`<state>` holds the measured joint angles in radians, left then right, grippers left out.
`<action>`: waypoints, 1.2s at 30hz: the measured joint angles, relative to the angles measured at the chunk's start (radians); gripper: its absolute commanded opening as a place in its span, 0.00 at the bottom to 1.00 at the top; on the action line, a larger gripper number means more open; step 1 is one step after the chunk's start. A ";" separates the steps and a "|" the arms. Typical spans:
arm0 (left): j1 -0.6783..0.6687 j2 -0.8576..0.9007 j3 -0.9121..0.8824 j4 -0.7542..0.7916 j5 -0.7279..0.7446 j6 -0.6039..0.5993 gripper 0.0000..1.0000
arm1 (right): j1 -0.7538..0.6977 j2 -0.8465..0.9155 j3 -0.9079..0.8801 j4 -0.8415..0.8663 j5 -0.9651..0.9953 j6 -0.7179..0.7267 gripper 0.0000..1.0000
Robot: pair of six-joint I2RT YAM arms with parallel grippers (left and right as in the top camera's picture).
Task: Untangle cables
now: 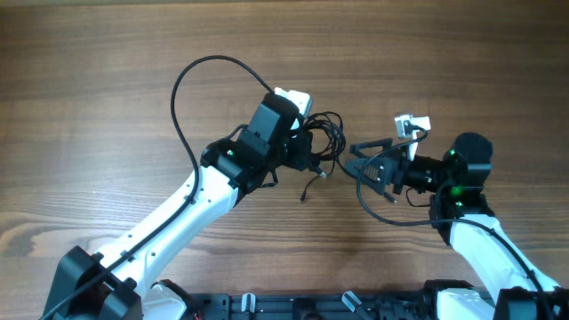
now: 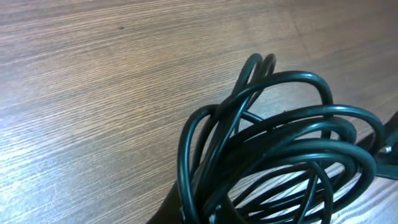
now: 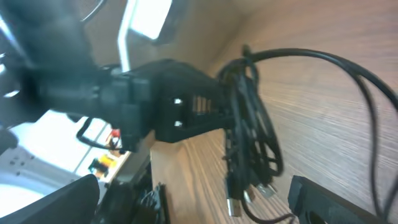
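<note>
Black cables are gripped as a bundle by the clamped left claw; the right claw, fingers apart, is placed just beside them, nearest the dangling plug ends.

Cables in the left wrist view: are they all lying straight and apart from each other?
No, the cables are curled into one bundle of loops that cross over each other.

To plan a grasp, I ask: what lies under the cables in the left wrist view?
Wood table shows around the cables and through their loops. What the strands themselves cover cannot be seen.
</note>
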<state>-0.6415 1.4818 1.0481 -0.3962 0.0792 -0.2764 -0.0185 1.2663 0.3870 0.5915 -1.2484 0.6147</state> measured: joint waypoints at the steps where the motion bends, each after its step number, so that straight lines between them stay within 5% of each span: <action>1: 0.000 0.000 0.000 0.000 -0.008 -0.008 0.04 | 0.000 0.000 0.000 -0.015 0.024 -0.008 0.96; 6: 0.000 -0.001 0.000 0.000 -0.028 -0.026 0.04 | 0.000 0.000 0.000 0.000 0.072 -0.003 0.99; 8: 0.000 -0.001 0.000 0.016 0.011 -0.027 0.04 | 0.008 0.000 0.000 -0.002 0.093 -0.025 0.90; 9: 0.000 -0.001 0.000 0.037 0.055 -0.028 0.04 | 0.025 0.000 0.000 -0.005 0.110 -0.042 0.82; 12: -0.001 -0.001 0.000 0.064 0.175 -0.030 0.04 | 0.090 0.000 -0.001 0.015 0.153 -0.064 0.33; 14: -0.001 -0.001 0.000 0.048 0.214 -0.030 0.05 | 0.105 0.000 -0.001 0.043 0.162 -0.069 0.17; 15: -0.001 -0.002 0.000 0.035 0.227 -0.030 0.08 | 0.105 0.000 -0.001 0.050 0.167 -0.068 0.13; 18: 0.004 -0.003 0.000 0.003 0.249 -0.041 0.48 | 0.095 0.000 -0.001 0.042 0.172 -0.071 0.04; 21: 0.060 -0.036 0.000 -0.002 0.267 -0.043 0.55 | 0.072 0.000 -0.001 0.007 0.174 -0.083 0.04; 27: 0.172 -0.228 0.007 -0.031 0.303 -0.006 0.45 | 0.055 0.000 -0.001 0.000 0.138 -0.137 0.04; 33: 0.114 -0.161 0.010 -0.035 0.342 0.013 0.41 | 0.055 0.000 -0.001 -0.001 0.078 -0.202 0.04; 36: 0.075 -0.081 0.010 -0.038 0.342 0.013 0.31 | 0.055 0.000 -0.001 0.000 0.063 -0.213 0.04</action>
<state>-0.5663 1.4006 1.0576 -0.4343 0.4210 -0.2634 0.0360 1.2663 0.3859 0.5911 -1.1851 0.4019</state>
